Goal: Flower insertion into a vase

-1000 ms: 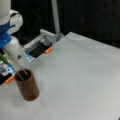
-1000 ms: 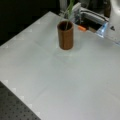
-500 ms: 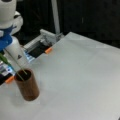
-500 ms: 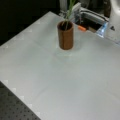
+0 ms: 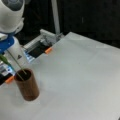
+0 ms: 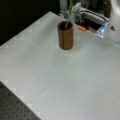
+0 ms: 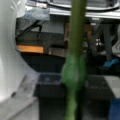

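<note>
A dark background stands behind a pale grey table point(image 5: 82, 82), whose near corner in a front view gives way to a black perforated board point(image 6: 15, 110). The brown vase point(image 5: 27, 85) stands upright on the table at about 8 o'clock in a front view, and at about 12 o'clock, near the far edge, in a front view point(image 6: 65, 35). A thin green flower stem point(image 5: 15, 65) has its lower end inside the vase mouth and leans up and away toward 11 o'clock; in a front view the stem point(image 6: 70, 12) rises out of the vase to the top edge. In the wrist view the stem point(image 7: 75, 62) runs from top to bottom through the middle, with a thicker green knot halfway down.

The white arm point(image 5: 11, 15) with a blue band hangs above the vase at 10 o'clock. The hand's fingers are pinching the stem.

Behind the vase lies a grey metal frame point(image 5: 42, 40) with orange tabs point(image 5: 48, 50); one orange tab point(image 6: 81, 28) lies just beside the vase at its 2 o'clock.
</note>
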